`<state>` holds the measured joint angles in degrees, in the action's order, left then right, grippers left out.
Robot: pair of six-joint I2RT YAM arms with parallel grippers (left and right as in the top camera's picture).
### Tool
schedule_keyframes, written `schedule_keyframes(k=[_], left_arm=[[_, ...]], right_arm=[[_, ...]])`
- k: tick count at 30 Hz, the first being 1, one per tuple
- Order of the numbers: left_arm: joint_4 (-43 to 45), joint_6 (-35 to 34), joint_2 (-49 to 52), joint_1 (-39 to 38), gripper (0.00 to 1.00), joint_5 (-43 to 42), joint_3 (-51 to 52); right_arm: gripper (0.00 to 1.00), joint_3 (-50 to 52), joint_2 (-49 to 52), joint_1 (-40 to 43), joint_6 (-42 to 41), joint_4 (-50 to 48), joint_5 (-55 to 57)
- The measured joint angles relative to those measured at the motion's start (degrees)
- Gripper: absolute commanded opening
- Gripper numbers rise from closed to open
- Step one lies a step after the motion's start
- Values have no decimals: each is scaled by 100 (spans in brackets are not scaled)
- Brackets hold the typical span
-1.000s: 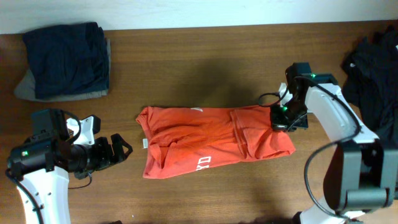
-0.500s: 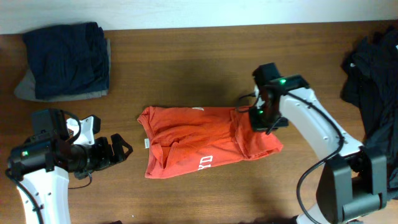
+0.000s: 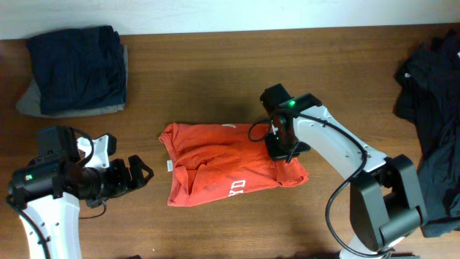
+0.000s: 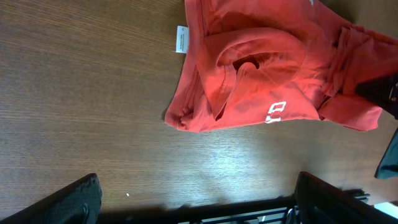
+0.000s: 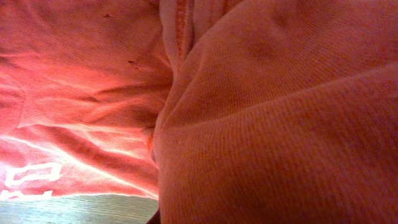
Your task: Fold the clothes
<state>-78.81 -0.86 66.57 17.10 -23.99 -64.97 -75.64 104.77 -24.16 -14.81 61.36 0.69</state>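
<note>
While the left pincer [image 3: 142,173] gapes, the right pincer [image 3: 279,147] pinches the rumpled orange T-shirt [image 3: 215,162].

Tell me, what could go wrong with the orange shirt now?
The right gripper holds one edge of the orange-red fabric T-shirt alone, so the fold may land crooked. The open left gripper sits off the cloth, pinning nothing, so the whole shirt may slide.
</note>
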Motion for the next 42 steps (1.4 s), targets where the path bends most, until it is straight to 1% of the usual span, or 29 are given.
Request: schedule_keyframes(k=[8,13,20,28,39,41,42], left_arm=[[0,0,0,0,99,0,0],[0,0,0,0,99,0,0],[-2,0,0,0,99,0,0],[-2,0,0,0,99,0,0],[-2,0,0,0,99,0,0],[-2,0,0,0,99,0,0],[0,0,0,0,99,0,0]], right_arm=[[10,0,9,-221,-131,-229,83],[14,0,9,-439,-247,-413,103],[28,0,9,-789,-343,-509,101],[28,0,144,-992,-455,-555,96],[29,0,289,-1292,-476,-748,-219],[31,0,289,-1333,-479,-748,-275],[34,-2,286,-1340,-485,-748,-323]])
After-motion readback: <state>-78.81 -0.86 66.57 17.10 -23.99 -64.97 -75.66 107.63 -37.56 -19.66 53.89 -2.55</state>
